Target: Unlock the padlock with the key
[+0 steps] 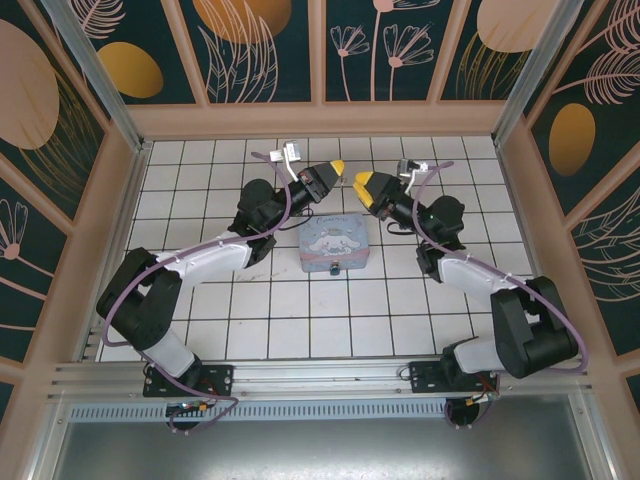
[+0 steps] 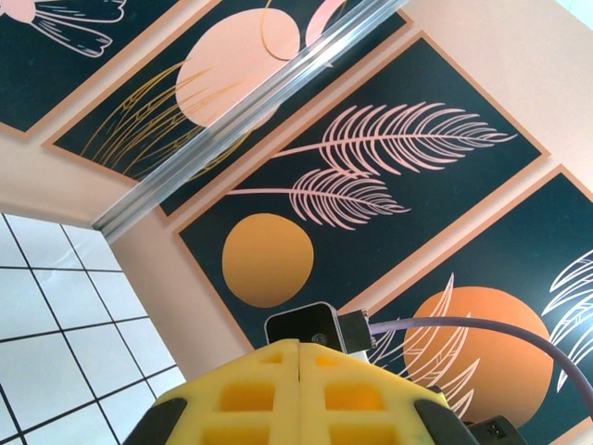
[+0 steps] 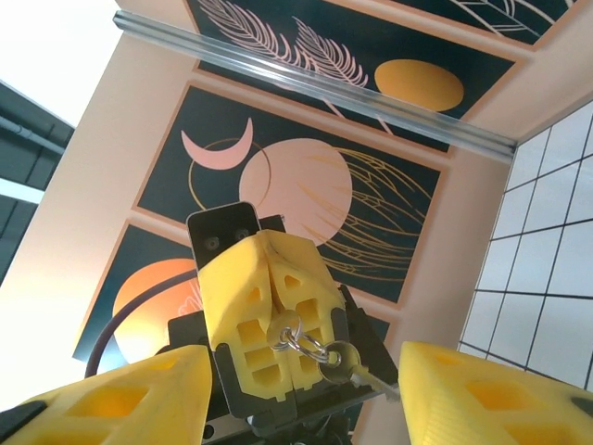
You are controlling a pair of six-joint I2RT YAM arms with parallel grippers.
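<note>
Left gripper (image 3: 273, 297) is clamping the key ring (image 3: 295, 338), jaws fully closed. The key (image 3: 350, 360) is dangling at 4 o'clock: light, thin, likely swinging, so pinch its flat head. Right gripper (image 1: 360, 183) is gaping, empty. Padlock (image 1: 335, 268) is apparently sitting at the tin's (image 1: 335, 240) 6 o'clock edge.

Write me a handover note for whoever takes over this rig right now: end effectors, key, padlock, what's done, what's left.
Left end effector: shut on the ring of the key, which dangles, raised above the tin.
Right end effector: open, one finger on each side of the key, not gripping.
Padlock: apparently the small blue item at the tin's near edge.
Done: key lifted.
Left: get a firm grip on the key, insert it, turn it.
</note>
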